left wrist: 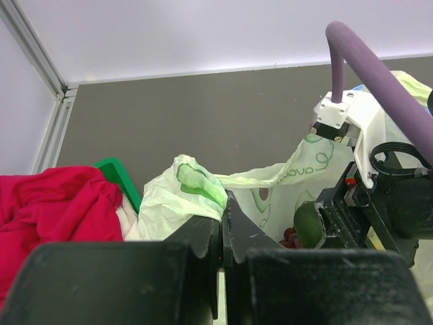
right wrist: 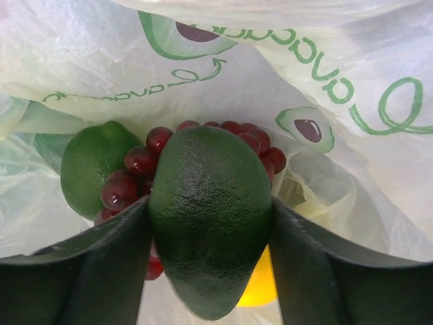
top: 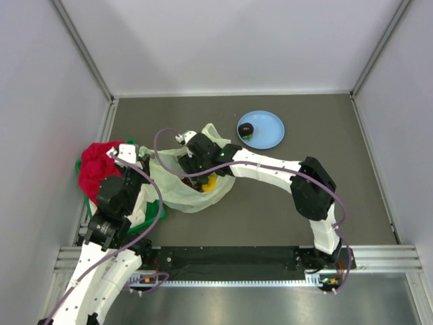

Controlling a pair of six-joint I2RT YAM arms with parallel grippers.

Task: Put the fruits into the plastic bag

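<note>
1. The pale yellow-green, crinkly, translucent plastic bag (top: 177, 188) lies on the left half of the grey tabletop (top: 379, 169). Its mouth is open toward the arms, and it is printed with green avocado drawings.
2. The left gripper (left wrist: 222, 227) has its fingers pressed together on a bunched fold of the bag's rim at the bag's left side.
3. The right gripper (right wrist: 210, 223) reaches into the bag's mouth. Its two dark fingers (right wrist: 101, 271) are opening on both sides of a dark green, pebbly-skinned avocado (right wrist: 210, 203), which is between them inside the bag.
4. Under the avocado, on the bag's floor, sit three fruits:
   - a dark red grape bunch (right wrist: 132, 179);
   - a smooth, round lime-green fruit (right wrist: 91, 172), touching the grapes' left side;
   - a round orange-yellow citrus (right wrist: 262, 288), showing just beside the avocado's lower right.
5. A small dark fruit (top: 246, 128) rests on the left part of a round blue plate (top: 272, 130). The plate is near the tabletop's far edge, right of centre and apart from the bag.
6. A crumpled red cloth (top: 98, 166) is heaped at the left edge, over a green tray (left wrist: 120, 177), just beside the bag.
</note>
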